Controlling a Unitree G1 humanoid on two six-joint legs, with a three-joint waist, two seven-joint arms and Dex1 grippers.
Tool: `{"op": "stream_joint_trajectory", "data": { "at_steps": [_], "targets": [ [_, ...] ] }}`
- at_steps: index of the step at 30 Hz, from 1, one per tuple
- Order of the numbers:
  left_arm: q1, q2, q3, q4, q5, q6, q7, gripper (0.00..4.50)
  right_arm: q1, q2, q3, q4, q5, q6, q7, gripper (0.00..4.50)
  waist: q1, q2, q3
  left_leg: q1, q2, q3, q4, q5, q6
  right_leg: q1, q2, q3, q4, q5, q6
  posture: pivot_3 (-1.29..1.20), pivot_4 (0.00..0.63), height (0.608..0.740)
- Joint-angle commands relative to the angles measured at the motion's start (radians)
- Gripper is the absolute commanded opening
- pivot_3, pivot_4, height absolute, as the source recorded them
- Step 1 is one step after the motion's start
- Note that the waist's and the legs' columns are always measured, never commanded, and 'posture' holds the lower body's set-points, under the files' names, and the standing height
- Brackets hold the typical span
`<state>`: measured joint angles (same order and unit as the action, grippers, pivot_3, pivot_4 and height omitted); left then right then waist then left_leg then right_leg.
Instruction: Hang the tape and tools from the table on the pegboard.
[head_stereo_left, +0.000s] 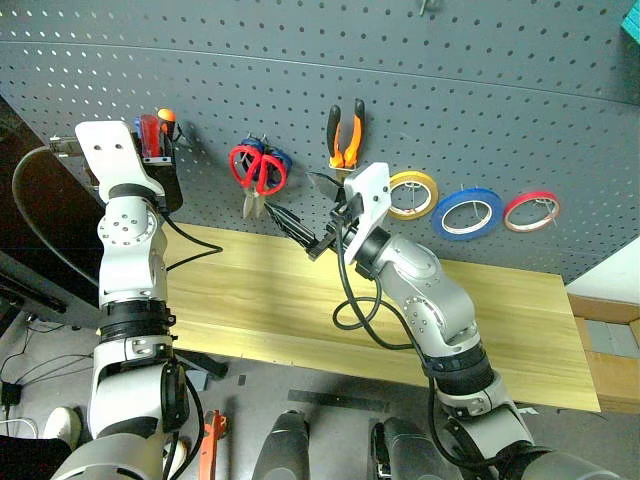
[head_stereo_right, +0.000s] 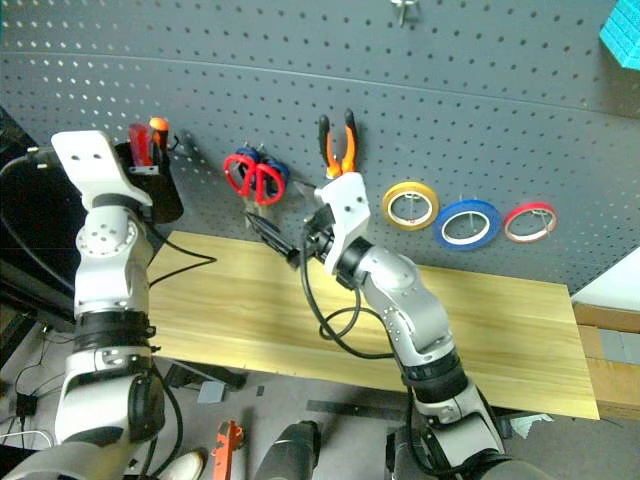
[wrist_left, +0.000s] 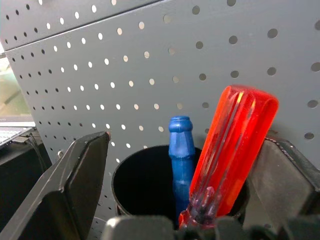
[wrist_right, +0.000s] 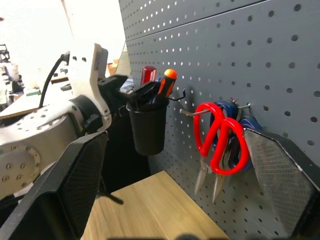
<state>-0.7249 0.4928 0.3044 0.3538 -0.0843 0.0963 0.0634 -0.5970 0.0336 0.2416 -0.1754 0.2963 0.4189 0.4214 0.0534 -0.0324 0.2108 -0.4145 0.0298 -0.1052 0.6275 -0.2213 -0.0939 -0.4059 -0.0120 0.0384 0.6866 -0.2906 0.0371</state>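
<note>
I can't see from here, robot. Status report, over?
Left gripper open around the red screwdriver in the black cup. Right gripper open, empty. Nothing in the way.

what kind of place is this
Probably a workshop or tool bench: a grey pegboard holds red-handled scissors, pliers and rolls of tape above a wooden worktable.

No readable text, label, brand, number or sign is showing on anything in these views.
</note>
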Motion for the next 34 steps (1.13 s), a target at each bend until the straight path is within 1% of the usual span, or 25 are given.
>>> {"op": "stream_joint_trajectory", "data": {
  "at_steps": [1, 6, 8, 11, 13, 16, 19, 22, 26, 30, 33, 34],
  "targets": [
    [0.072, -0.024, 0.029, -0.237, -0.039, 0.115, 0.013, 4.48, 0.045, -0.04, 0.007, -0.135, 0.028, 0.032, 0.029, 4.5, -0.001, 0.0, 0.0, -0.001, 0.0, 0.0, 0.0, 0.0, 0.0, 0.0, 0.0, 0.0, -0.001, 0.0, 0.0, 0.22, 0.205, 0.74],
    [0.22, -0.109, 0.006, -0.643, -0.106, 0.408, 0.037, 4.48, 0.113, -0.094, -0.003, -0.27, 0.064, 0.12, 0.016, 4.5, -0.001, 0.0, 0.0, -0.002, 0.0, -0.001, -0.001, 0.0, 0.0, 0.0, -0.001, 0.0, -0.004, 0.0, 0.0, 0.22, 0.2, 0.74],
    [0.289, -0.16, -0.025, -0.804, -0.132, 0.527, 0.053, 4.48, 0.144, -0.117, -0.012, -0.321, 0.074, 0.155, 0.002, 4.5, 0.0, 0.0, 0.0, -0.002, 0.0, -0.001, -0.001, 0.0, 0.0, 0.0, -0.001, -0.001, -0.004, 0.0, 0.0, 0.22, 0.191, 0.74],
    [0.411, -0.243, -0.094, -0.968, -0.157, 0.647, 0.067, 4.48, 0.204, -0.168, -0.026, -0.365, 0.057, 0.167, -0.004, 4.5, 0.002, 0.0, -0.001, -0.002, -0.001, -0.001, -0.001, 0.0, 0.0, 0.002, -0.002, 0.0, -0.004, 0.0, 0.0, 0.22, 0.177, 0.74],
    [0.509, -0.301, -0.156, -1.022, -0.173, 0.724, 0.071, 4.48, 0.266, -0.203, -0.051, -0.383, 0.045, 0.173, -0.018, 4.5, 0.003, -0.001, -0.003, -0.001, -0.001, 0.0, 0.0, 0.0, 0.0, 0.002, -0.002, 0.0, -0.004, 0.0, 0.0, 0.22, 0.166, 0.74],
    [0.595, -0.347, -0.232, -0.999, -0.147, 0.796, 0.082, 4.48, 0.356, -0.245, -0.08, -0.39, 0.018, 0.174, -0.052, 4.5, 0.004, -0.001, -0.003, -0.001, -0.001, -0.001, 0.0, 0.0, 0.0, 0.002, -0.002, 0.0, -0.004, 0.0, 0.0, 0.2, 0.149, 0.74],
    [0.598, -0.369, -0.252, -0.928, -0.126, 0.777, 0.079, 4.48, 0.408, -0.261, -0.101, -0.364, -0.033, 0.146, -0.105, 4.5, 0.003, -0.001, -0.006, 0.0, -0.001, -0.001, 0.0, 0.0, 0.0, 0.002, -0.002, 0.0, -0.003, 0.0, 0.0, 0.18, 0.122, 0.74],
    [0.565, -0.376, -0.251, -0.807, -0.111, 0.729, 0.06, 4.48, 0.425, -0.229, -0.156, -0.31, -0.082, 0.163, -0.217, 4.5, 0.001, 0.001, -0.021, 0.0, -0.001, 0.0, 0.001, 0.001, 0.0, 0.002, -0.001, 0.001, -0.003, 0.0, 0.0, 0.15, 0.095, 0.74],
    [0.498, -0.348, -0.251, -0.638, -0.122, 0.62, -0.042, 4.48, 0.427, -0.21, -0.191, -0.245, -0.14, 0.205, -0.312, 4.5, -0.002, 0.002, -0.046, 0.0, -0.001, 0.001, 0.0, 0.002, -0.002, 0.002, -0.001, 0.001, -0.003, 0.0, 0.001, 0.13, 0.07, 0.74],
    [0.435, -0.325, -0.259, -0.493, -0.128, 0.526, -0.137, 4.48, 0.421, -0.212, -0.209, -0.167, -0.186, 0.213, -0.353, 4.5, -0.006, 0.005, -0.074, 0.001, -0.001, 0.002, 0.0, 0.003, -0.004, 0.002, -0.001, 0.002, -0.004, 0.001, 0.001, 0.11, 0.037, 0.74],
    [0.413, -0.315, -0.268, -0.408, -0.107, 0.485, -0.164, 4.48, 0.415, -0.208, -0.216, -0.123, -0.202, 0.188, -0.364, 4.5, -0.011, 0.007, -0.094, 0.001, -0.001, 0.004, 0.0, 0.003, -0.004, 0.003, -0.001, 0.004, -0.004, 0.001, 0.001, 0.11, 0.02, 0.74],
    [0.411, -0.314, -0.27, -0.396, -0.103, 0.478, -0.168, 4.48, 0.413, -0.207, -0.216, -0.116, -0.205, 0.181, -0.365, 4.5, -0.011, 0.007, -0.094, 0.002, -0.001, 0.004, 0.0, 0.003, -0.004, 0.003, -0.001, 0.004, -0.004, 0.001, 0.001, 0.11, 0.02, 0.74]
  ]
}}
